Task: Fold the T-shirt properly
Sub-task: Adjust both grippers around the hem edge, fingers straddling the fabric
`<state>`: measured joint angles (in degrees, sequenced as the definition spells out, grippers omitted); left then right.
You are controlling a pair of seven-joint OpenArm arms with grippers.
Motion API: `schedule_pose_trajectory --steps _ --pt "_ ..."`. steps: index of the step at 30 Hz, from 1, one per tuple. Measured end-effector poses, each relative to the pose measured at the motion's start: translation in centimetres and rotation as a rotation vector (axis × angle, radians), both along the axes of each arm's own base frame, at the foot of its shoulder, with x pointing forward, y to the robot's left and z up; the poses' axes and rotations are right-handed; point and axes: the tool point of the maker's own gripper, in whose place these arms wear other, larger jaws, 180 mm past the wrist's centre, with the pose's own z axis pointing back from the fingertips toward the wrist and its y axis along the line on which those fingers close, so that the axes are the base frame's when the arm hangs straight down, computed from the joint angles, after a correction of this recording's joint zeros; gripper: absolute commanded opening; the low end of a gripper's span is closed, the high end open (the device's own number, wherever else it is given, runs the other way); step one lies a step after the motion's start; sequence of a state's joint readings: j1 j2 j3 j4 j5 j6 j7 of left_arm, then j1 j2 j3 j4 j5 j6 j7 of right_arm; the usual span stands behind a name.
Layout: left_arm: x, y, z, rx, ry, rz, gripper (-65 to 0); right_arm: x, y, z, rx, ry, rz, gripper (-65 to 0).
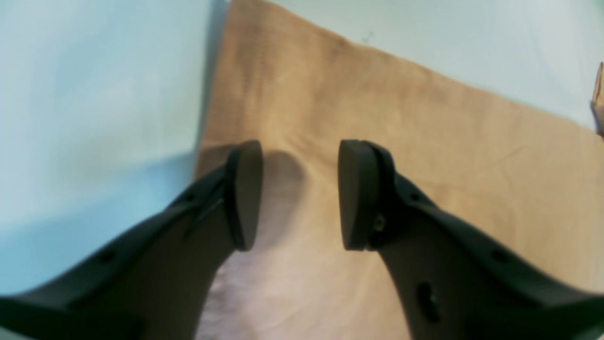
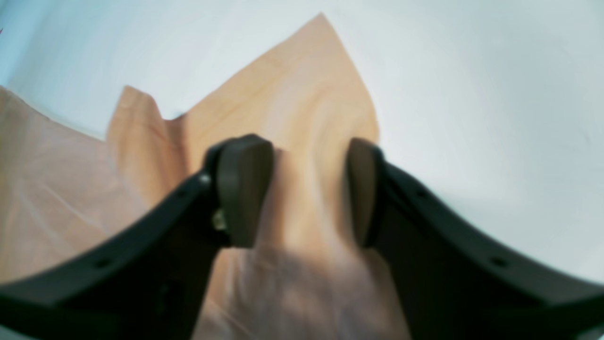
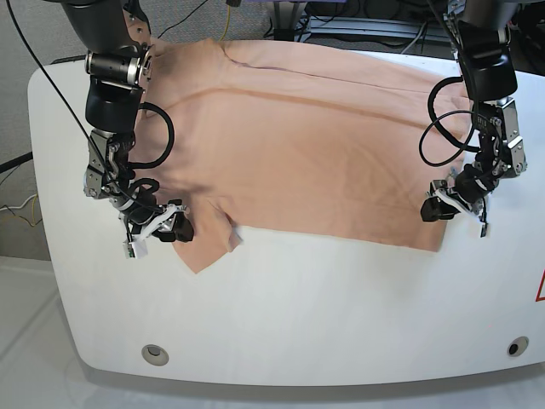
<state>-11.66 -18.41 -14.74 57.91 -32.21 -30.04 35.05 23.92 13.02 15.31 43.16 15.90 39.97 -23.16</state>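
The peach T-shirt (image 3: 298, 145) lies spread flat on the white table (image 3: 298, 324), with a sleeve pointing toward the front left. My right gripper (image 3: 174, 228) is at that sleeve. In the right wrist view it (image 2: 309, 198) is open, its jaws straddling a ridge of the sleeve cloth (image 2: 292, 94). My left gripper (image 3: 434, 209) is at the shirt's front right corner. In the left wrist view it (image 1: 299, 193) is open, with the cloth (image 1: 377, 104) between and under its fingers, close to the shirt's side edge.
The table's front edge has two round holes (image 3: 154, 350) (image 3: 511, 346). Cables and equipment (image 3: 358, 25) lie behind the table's back edge. Bare white table surface lies in front of the shirt. A red mark (image 3: 541, 285) shows at the right edge.
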Motion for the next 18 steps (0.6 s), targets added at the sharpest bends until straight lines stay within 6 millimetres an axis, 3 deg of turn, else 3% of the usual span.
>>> schedule_pose_trajectory --steps 4,6,10,18 --pt "0.0 -0.2 -0.1 -0.001 0.021 -0.011 -14.4 0.0 0.0 0.0 0.000 0.000 0.000 -34.6" --pt "0.2 -0.1 0.0 0.006 0.022 -0.009 -12.3 0.0 0.0 0.0 0.002 0.000 0.002 -33.8" --pt "0.2 0.1 0.0 0.025 0.028 -0.012 -9.7 0.0 0.0 0.0 0.002 0.000 0.001 -30.9" --pt "0.1 1.2 0.2 0.032 0.021 0.016 -11.1 0.2 0.2 0.3 0.002 -0.009 0.003 -30.2"
